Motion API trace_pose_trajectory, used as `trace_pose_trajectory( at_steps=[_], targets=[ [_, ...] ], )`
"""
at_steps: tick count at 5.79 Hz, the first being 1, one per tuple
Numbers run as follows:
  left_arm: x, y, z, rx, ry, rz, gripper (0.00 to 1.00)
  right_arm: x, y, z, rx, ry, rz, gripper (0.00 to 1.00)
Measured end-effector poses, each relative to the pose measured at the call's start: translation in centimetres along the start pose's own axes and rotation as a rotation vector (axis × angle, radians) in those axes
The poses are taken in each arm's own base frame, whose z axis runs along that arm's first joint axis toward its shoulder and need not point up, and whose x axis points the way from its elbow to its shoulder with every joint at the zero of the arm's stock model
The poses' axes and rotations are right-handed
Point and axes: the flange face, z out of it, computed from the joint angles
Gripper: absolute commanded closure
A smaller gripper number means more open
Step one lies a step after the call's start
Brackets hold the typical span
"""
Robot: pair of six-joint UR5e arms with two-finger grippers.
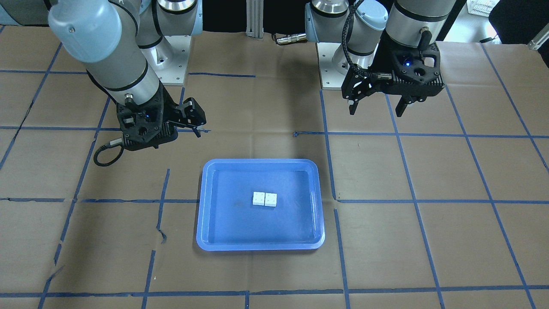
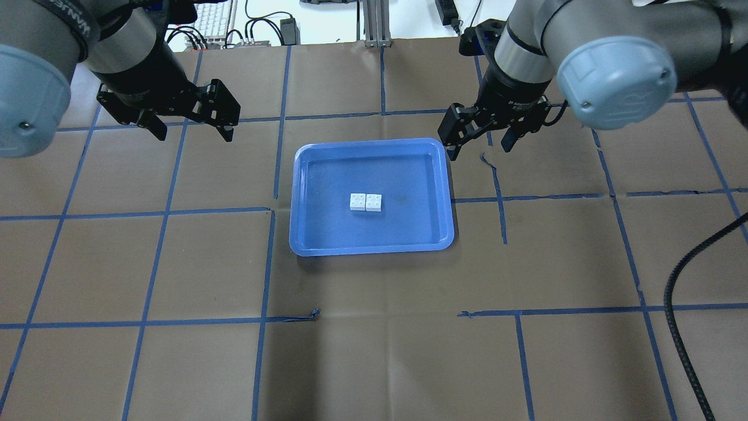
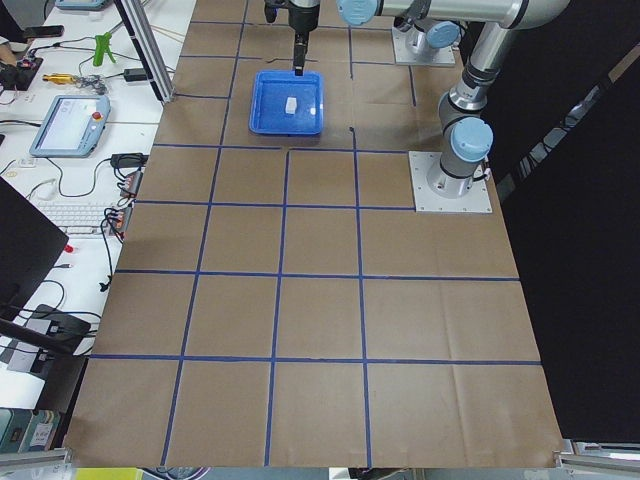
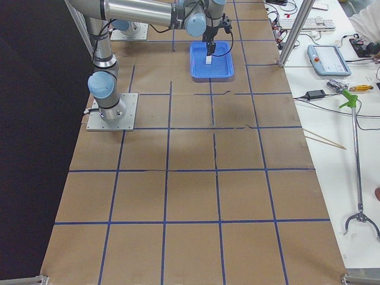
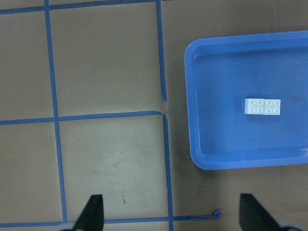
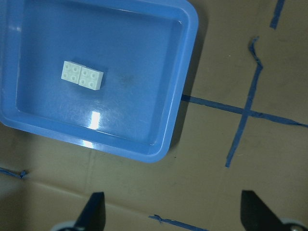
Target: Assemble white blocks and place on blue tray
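The left hand (image 2: 193, 133) hung with its two fingers (image 5: 94, 212) spread wide and pointing down, nothing between them and touching nothing. The right hand (image 2: 480, 149) was likewise wide open and empty, its fingers (image 6: 95, 211) clear of everything. In the overhead view the left hand sat above bare surface well off the blue tray's (image 2: 374, 250) far left corner, while the right hand hovered just beyond the tray's far right corner. Each arm reached forward from its base, with the wrist turned so the hand faced the surface. The white blocks (image 2: 366, 202), joined side by side with studs up, lay flat near the middle of the tray, apart from its rim. The tray rested on the surface (image 2: 146, 263), which was covered in brown paper marked into squares by blue tape lines (image 2: 117, 214). Beside the surface, on a white bench, were a keyboard (image 3: 85, 215), a touchscreen pendant (image 3: 68, 122) and loose cables.
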Motion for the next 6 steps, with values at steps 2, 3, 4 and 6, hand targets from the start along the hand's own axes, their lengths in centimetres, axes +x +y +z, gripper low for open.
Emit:
trace_pose_trajectory(
  at_steps=[2,3,4,6],
  targets=[
    [0.0,0.0,-0.1,0.002,0.0,0.0,0.01,0.3,2.7,-3.8,-0.001,0.069,0.058,0.0],
    [0.0,0.0,-0.1,0.001,0.001,0.0,0.01,1.1,3.6,-4.8,-0.008,0.081,0.104,0.0],
    [0.0,0.0,-0.1,0.001,0.001,0.0,0.01,2.1,4.3,-5.7,-0.015,0.082,0.141,0.0],
    [0.0,0.0,-0.1,0.001,0.001,0.0,0.01,2.2,6.8,-7.5,-0.03,0.084,0.17,0.0]
  ],
)
